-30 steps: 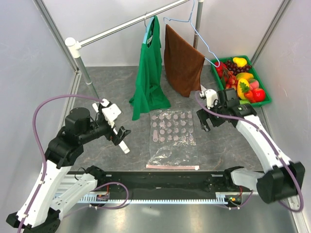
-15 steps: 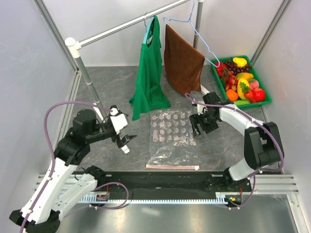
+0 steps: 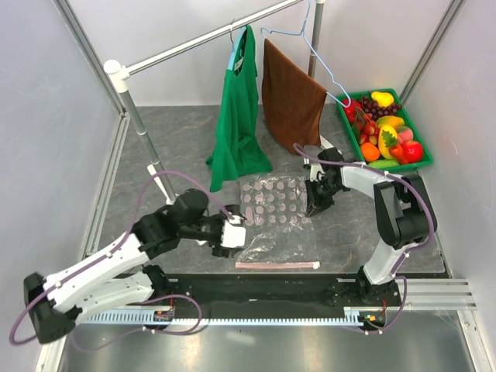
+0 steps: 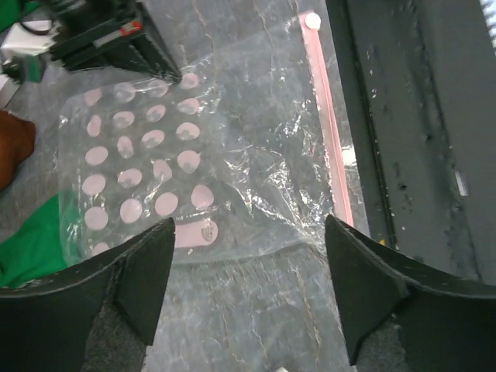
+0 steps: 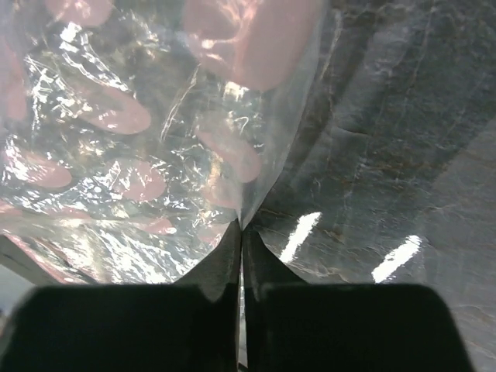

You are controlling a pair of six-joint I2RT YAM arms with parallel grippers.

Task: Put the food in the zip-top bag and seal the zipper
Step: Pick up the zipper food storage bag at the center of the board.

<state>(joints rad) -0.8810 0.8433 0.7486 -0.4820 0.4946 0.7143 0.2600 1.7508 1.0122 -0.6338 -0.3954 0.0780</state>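
Observation:
The zip-top bag [image 3: 273, 218], clear with pink dots, lies flat on the table's middle, its pink zipper [image 3: 277, 266] at the near edge. My right gripper [image 3: 312, 208] is shut on the bag's right edge; the right wrist view shows the jaws [image 5: 242, 229] pinching the clear film [image 5: 147, 116]. My left gripper [image 3: 240, 233] hovers open at the bag's left edge. In the left wrist view its fingers [image 4: 246, 267] straddle the bag's edge [image 4: 178, 163], with the zipper [image 4: 325, 124] on the right. The food [image 3: 385, 130] sits at the back right.
A green tray [image 3: 406, 165] holds the food. A green cloth [image 3: 236, 116] and a brown towel [image 3: 288, 97] hang from a rail behind the bag. A white pole [image 3: 139, 128] stands at the left. The black base rail [image 3: 263, 288] runs along the near edge.
My left arm swung right and low, up to the bag's left edge. My right gripper came down onto the bag's right edge and shut on it.

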